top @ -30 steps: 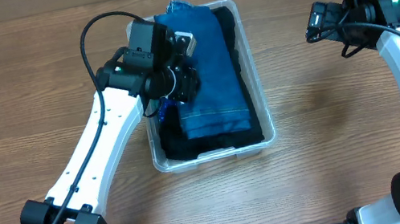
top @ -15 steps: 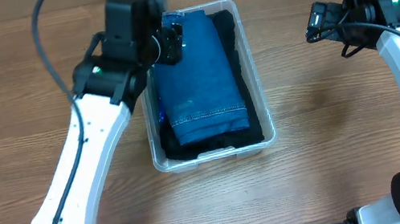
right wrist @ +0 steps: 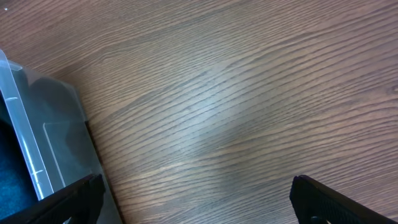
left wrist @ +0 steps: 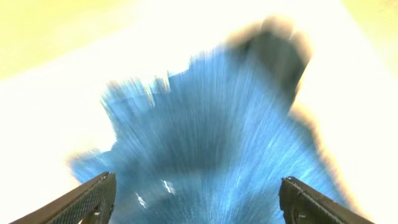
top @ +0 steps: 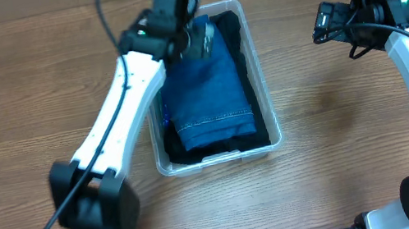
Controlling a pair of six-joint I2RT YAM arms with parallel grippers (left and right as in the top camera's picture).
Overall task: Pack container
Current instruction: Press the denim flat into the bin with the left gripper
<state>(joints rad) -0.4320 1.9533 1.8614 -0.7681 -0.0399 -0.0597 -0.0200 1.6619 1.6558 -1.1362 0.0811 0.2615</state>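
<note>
The clear plastic container (top: 271, 132) sits in the middle of the table. Folded blue jeans (top: 210, 97) lie in it on top of a black garment (top: 233, 26). My left gripper (top: 198, 39) hovers over the far end of the container, open, with nothing between its fingers. In the blurred left wrist view the blue jeans (left wrist: 211, 143) fill the space between the spread fingers (left wrist: 198, 199). My right gripper (top: 324, 25) is open and empty above bare table to the right of the container. The right wrist view shows the container's wall (right wrist: 28, 137) at its left edge.
The wooden table (top: 341, 133) surrounds the container. The right wrist view shows bare wood (right wrist: 217, 112) between the right fingers.
My left arm has swung from the container's left side to its far end and stretched out. The jeans now lie uncovered. The right arm has not moved.
</note>
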